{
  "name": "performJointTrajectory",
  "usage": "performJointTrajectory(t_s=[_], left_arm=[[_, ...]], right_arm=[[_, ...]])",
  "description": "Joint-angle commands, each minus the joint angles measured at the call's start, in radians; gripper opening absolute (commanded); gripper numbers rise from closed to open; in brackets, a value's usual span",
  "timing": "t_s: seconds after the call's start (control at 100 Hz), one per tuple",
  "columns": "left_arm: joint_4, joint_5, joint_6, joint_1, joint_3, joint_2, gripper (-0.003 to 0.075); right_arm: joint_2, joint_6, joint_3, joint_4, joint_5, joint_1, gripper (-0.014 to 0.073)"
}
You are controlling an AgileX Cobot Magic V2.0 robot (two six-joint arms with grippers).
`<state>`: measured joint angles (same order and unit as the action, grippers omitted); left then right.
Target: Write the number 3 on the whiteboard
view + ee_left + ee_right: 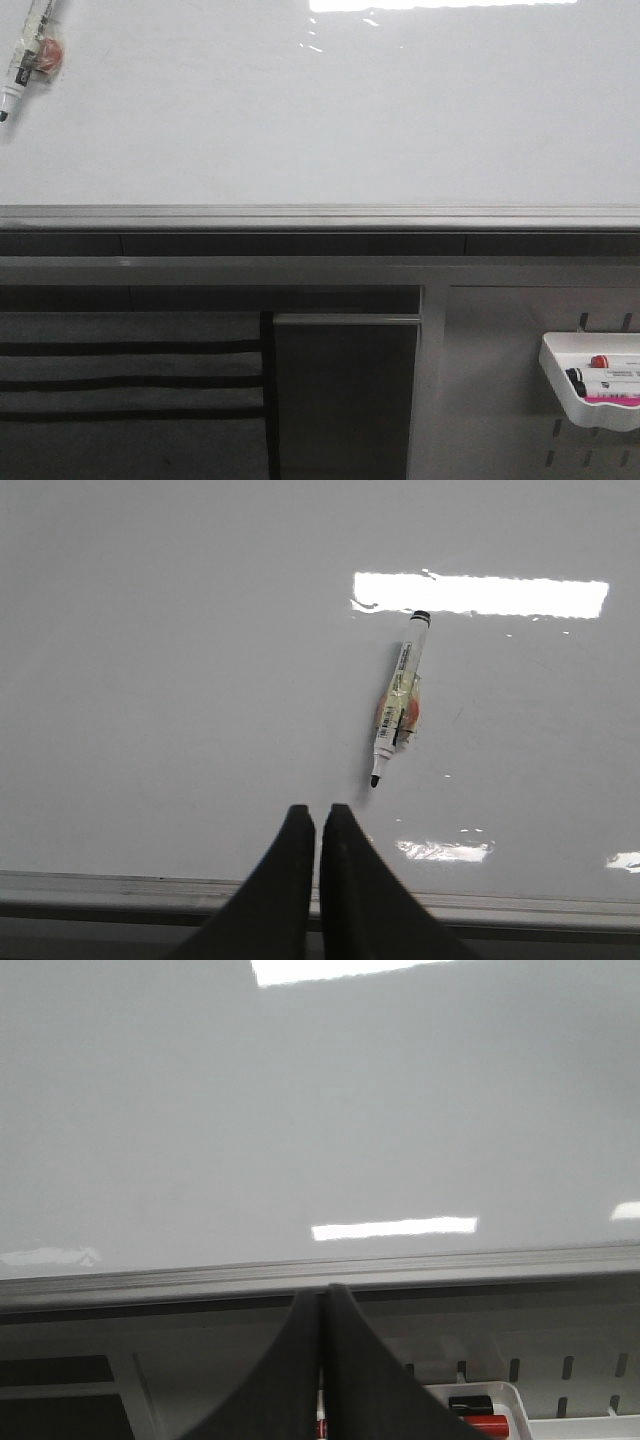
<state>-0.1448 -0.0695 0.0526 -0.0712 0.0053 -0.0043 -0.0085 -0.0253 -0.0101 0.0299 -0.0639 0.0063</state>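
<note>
The whiteboard (330, 110) is glossy white with a grey edge rail and fills the top of the front view. No number 3 shows on it. A white marker (28, 52) with a black tip lies on the board at the far left; it also shows in the left wrist view (398, 700), uncapped, tip toward the rail. My left gripper (317, 810) is shut and empty, over the board's edge, a short way from the marker's tip. My right gripper (322, 1290) is shut and empty, below the board's rail (320, 1275). Neither gripper shows in the front view.
A white tray (592, 392) with several markers hangs on a grey pegboard panel (500, 400) at the lower right; its corner also shows in the right wrist view (500, 1410). A dark panel (345, 395) and a grey slatted surface (130, 390) lie below the rail.
</note>
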Motion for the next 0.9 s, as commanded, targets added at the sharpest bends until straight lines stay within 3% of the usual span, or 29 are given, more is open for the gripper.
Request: performJointTrajectory(t_s=[0.0,0.25,0.44,0.61,0.89], left_arm=[[-0.011,-0.077,-0.009,-0.002,-0.013,-0.028,-0.002],[-0.019,0.03,-0.007,-0.002,-0.229,0.012,-0.002],[0.096,0.305,-0.007,-0.002,-0.482,0.188,-0.002],[0.104,0.493,0.002,-0.002,-0.665,0.37,-0.002],[0.065,0.535,0.002,-0.002,-0.694,0.534,-0.002]], right_arm=[[-0.016,0.003,0.003,0.02,0.079,-0.007,-0.0068],[0.034,0.003,0.238,0.036,-0.13,-0.007,-0.0068],[0.201,0.055,0.455,0.036,-0.3,-0.007,-0.0068],[0.393,0.055,0.646,0.046,-0.466,-0.007,-0.0068],[0.554,0.05,0.726,0.058,-0.541,-0.007,-0.0068]])
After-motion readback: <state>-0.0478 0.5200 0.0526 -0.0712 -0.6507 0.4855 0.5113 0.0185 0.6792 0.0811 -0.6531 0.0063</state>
